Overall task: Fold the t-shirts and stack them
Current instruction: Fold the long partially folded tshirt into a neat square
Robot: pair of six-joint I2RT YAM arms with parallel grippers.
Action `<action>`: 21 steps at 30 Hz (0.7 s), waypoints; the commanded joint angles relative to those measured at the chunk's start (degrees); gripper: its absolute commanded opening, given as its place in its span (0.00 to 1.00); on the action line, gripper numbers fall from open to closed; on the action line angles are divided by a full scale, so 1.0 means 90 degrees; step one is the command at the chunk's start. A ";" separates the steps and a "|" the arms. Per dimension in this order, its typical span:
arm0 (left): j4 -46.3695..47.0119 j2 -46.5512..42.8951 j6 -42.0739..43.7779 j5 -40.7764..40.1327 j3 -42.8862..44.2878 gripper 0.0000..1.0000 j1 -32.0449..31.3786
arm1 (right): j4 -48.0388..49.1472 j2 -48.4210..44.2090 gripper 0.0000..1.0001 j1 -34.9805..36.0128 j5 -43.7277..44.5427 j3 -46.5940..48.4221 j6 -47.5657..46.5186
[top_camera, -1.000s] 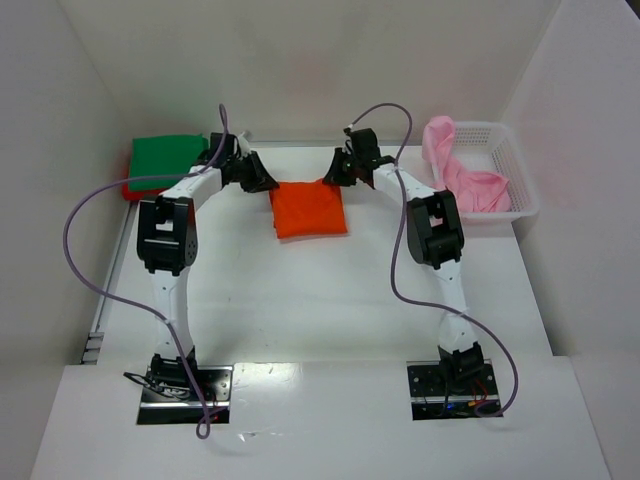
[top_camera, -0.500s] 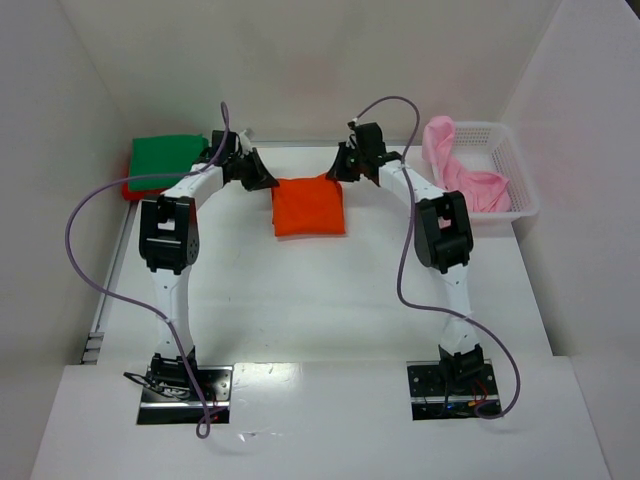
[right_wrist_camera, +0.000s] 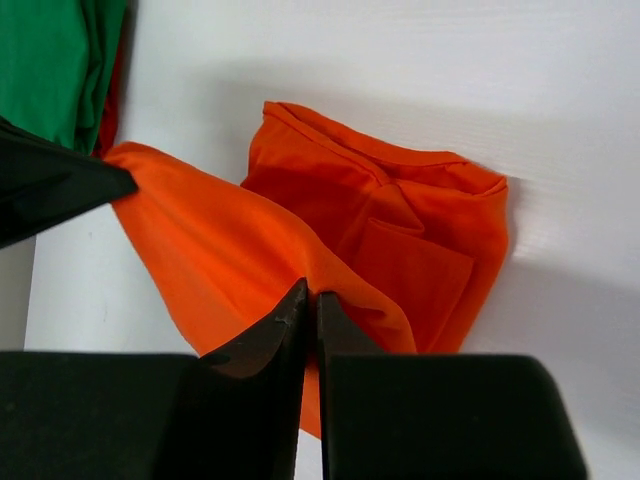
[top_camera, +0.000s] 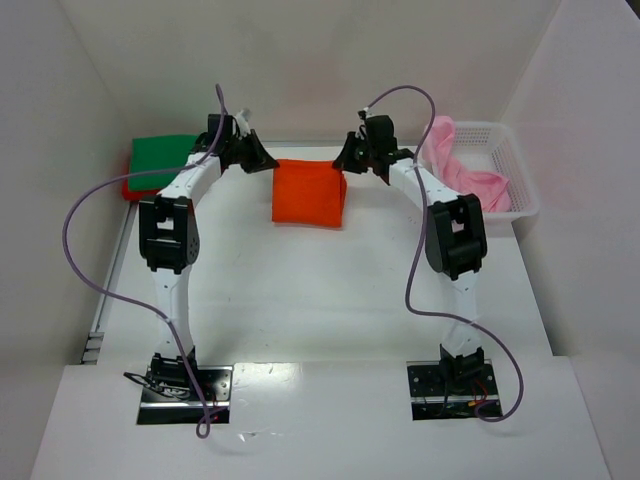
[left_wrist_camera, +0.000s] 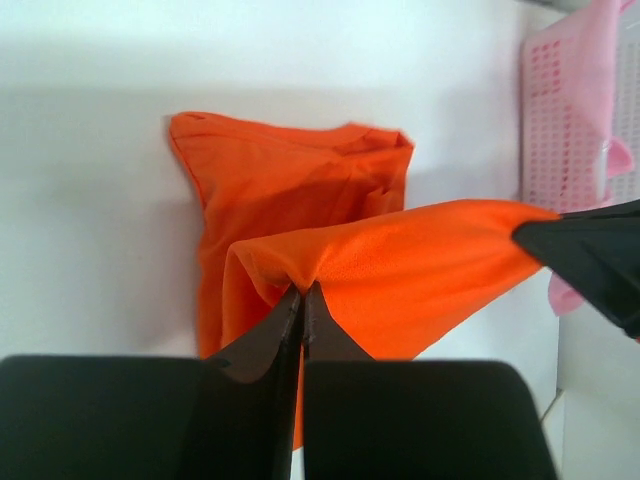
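Hanging between the two arms, the orange t-shirt [top_camera: 308, 195] sits at the far middle of the counter [top_camera: 330, 290]. Its top edge is raised and its folded lower part lies on the surface. The left fingers [left_wrist_camera: 268, 345] are clamped on one upper corner and the right fingers [right_wrist_camera: 262, 345] on the other. An uneven pull could slip a corner free and collapse the fold. A low carry leftward might drag cloth across the green t-shirt [top_camera: 165, 155] and rumple it.
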 commanded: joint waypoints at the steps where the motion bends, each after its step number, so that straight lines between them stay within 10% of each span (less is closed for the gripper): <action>1: 0.0013 0.0452 0.0186 -0.0122 0.0577 0.00 0.0079 | 0.0324 0.0295 0.11 -0.0276 0.0040 0.0238 -0.0039; 7: -0.0641 0.1545 0.0186 -0.0180 0.1923 0.05 0.0079 | 0.0168 0.1165 0.14 -0.0403 -0.0154 0.1048 -0.0039; 14: -0.1432 0.2659 0.0400 -0.0035 0.3418 0.39 0.0079 | -0.0125 0.1820 0.14 -0.0588 -0.0214 0.1606 0.0019; 19: -0.3099 0.4579 0.0246 0.0355 0.7655 0.45 0.0079 | -0.0125 0.1597 0.29 -0.0589 -0.0214 0.1518 0.0019; 21: -0.3026 0.4585 0.0118 0.0425 0.7543 0.45 0.0079 | -0.0067 0.1440 0.36 -0.0589 -0.0214 0.1255 0.0019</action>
